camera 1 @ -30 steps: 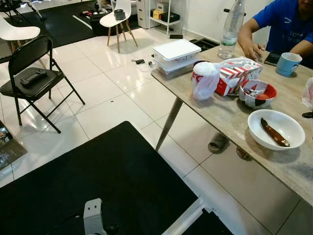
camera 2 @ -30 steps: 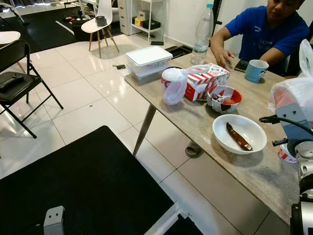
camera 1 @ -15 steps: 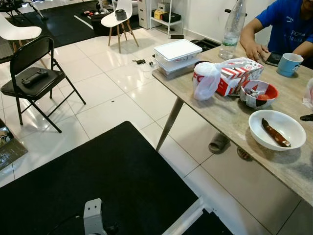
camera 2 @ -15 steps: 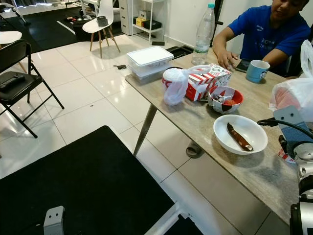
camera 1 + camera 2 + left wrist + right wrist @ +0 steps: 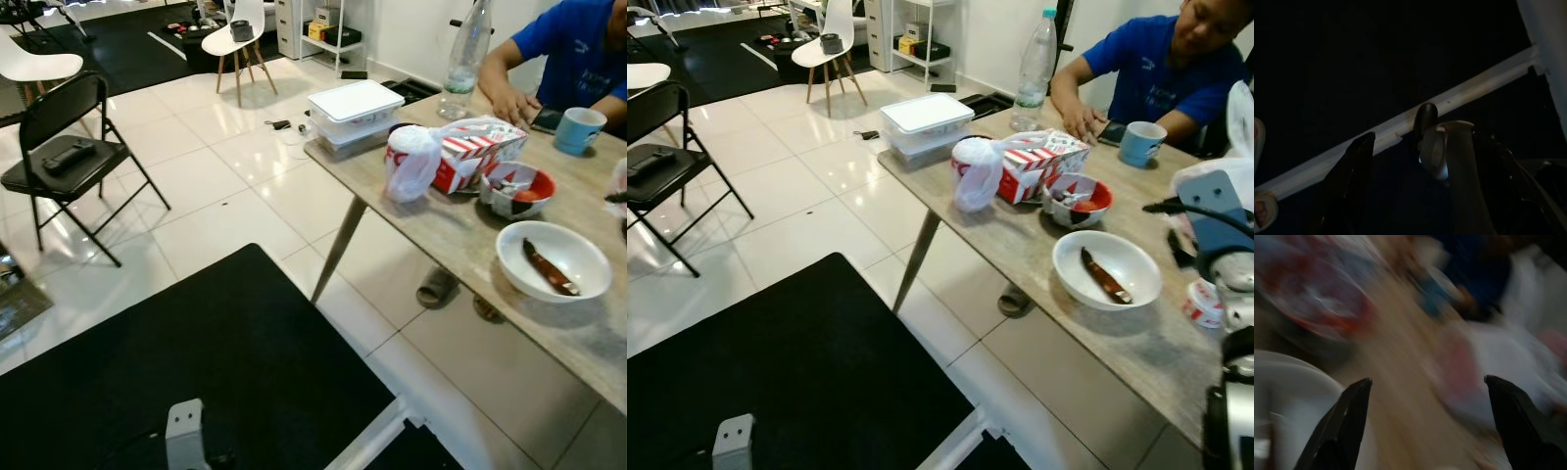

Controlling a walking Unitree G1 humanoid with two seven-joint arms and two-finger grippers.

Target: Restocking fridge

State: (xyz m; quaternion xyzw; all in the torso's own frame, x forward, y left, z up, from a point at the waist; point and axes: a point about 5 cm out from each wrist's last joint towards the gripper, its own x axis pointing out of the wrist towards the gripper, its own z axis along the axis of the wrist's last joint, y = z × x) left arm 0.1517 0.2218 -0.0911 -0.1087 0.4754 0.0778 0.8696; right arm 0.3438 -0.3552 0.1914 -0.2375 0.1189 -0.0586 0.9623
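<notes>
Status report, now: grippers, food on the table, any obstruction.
Right gripper open above the table. Left gripper open, idle, low. White bowl and white plastic bag untouched. Person seated at the far end.

Your left eye: dining table [image 5: 443, 238] beside black mat [image 5: 196, 362].
You see 1 white bowl [image 5: 554, 260], a red bowl [image 5: 517, 187], bagged takeaway box [image 5: 453, 157], stacked lidded containers [image 5: 354, 112], and a black folding chair [image 5: 64, 155].

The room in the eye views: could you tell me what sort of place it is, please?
Probably a home's living and dining area: a dining table bearing a white bowl and takeaway box, a person seated there, and spare chairs on tiled floor.
</notes>
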